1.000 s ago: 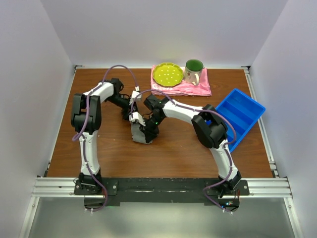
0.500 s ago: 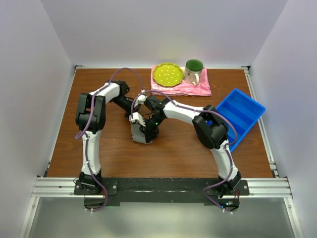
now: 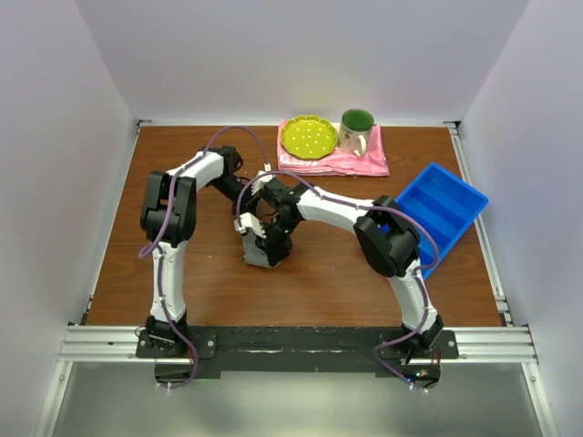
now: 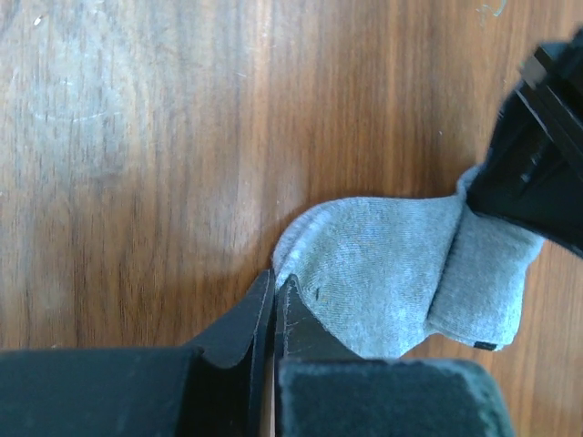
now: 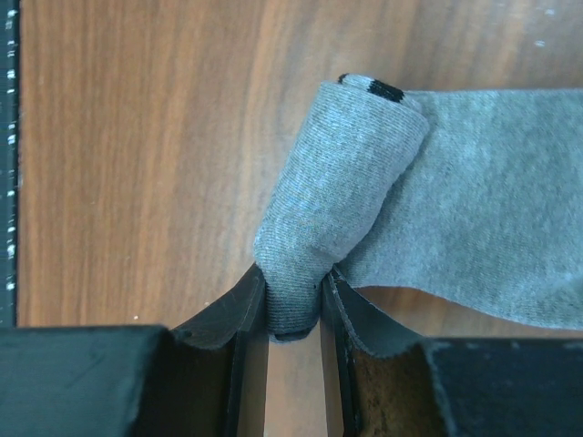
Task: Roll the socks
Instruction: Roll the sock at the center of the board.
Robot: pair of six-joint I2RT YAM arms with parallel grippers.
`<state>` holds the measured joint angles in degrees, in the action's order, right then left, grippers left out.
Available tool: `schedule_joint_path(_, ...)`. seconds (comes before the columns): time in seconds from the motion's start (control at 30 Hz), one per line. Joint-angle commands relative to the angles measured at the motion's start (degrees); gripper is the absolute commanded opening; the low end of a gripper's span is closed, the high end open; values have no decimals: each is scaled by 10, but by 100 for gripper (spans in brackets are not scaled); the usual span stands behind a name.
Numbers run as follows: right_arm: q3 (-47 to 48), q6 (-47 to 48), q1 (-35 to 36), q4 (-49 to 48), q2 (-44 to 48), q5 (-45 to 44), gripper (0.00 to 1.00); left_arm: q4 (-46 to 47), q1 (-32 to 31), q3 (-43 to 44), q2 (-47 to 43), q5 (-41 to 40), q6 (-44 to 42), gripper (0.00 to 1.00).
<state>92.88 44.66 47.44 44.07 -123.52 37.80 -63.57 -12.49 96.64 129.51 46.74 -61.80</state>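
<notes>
The grey socks lie mid-table, partly rolled. In the right wrist view my right gripper is shut on the end of the rolled part. The flat length stretches away to the right. In the left wrist view my left gripper is shut, its tips at the rounded edge of the socks. No fabric shows between its fingers. The right gripper's black body sits over the rolled end. From above, the left gripper and right gripper meet over the socks.
At the back, a pink cloth carries a yellow-green plate and a white mug. A blue bin rests at the right edge. Both arms crowd the middle of the wooden table.
My left gripper has shifted a little to the socks' edge and shut. The right gripper has kept its hold on the roll and shifted slightly.
</notes>
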Motion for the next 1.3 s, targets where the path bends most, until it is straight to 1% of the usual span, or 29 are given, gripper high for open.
schedule_joint_path(0.0, 41, 43, 12, 111, -31, 28, 0, 141, -21, -22, 8, -120, 52, 0)
schedule_joint_path(0.07, 53, 50, 17, 135, -37, 46, 0, 161, -25, -23, 5, -125, 63, 0)
schedule_joint_path(0.23, 72, 57, 20, 159, -51, 75, 0, 173, -39, -16, 11, -128, 78, 0)
schedule_joint_path(0.4, 92, 46, 20, 163, -73, 70, 0, 167, -48, -20, 18, -133, 75, 0)
schedule_joint_path(0.5, 89, 42, 18, 161, -86, 65, 0, 175, -48, -37, 7, -135, 71, 0)
schedule_joint_path(0.7, 75, 30, -5, 164, -100, 89, 0, 203, -48, -74, -34, -122, 65, 0)
schedule_joint_path(0.87, 85, 31, -30, 192, -117, 114, 0, 212, -48, -81, -47, -87, 52, 0)
schedule_joint_path(1.03, 83, 31, -41, 205, -129, 135, 0, 254, -48, -91, -60, -83, 70, 0)
schedule_joint_path(1.07, 78, 31, -42, 204, -128, 135, 0, 276, -48, -92, -63, -84, 75, 8)
schedule_joint_path(1.13, 72, 28, -42, 197, -124, 134, 0, 296, -48, -93, -68, -89, 98, 9)
schedule_joint_path(1.17, 64, 24, -42, 187, -121, 131, 0, 313, -48, -89, -69, -90, 106, 16)
schedule_joint_path(1.27, 56, 14, -44, 175, -115, 128, 0, 335, -47, -85, -74, -98, 129, 42)
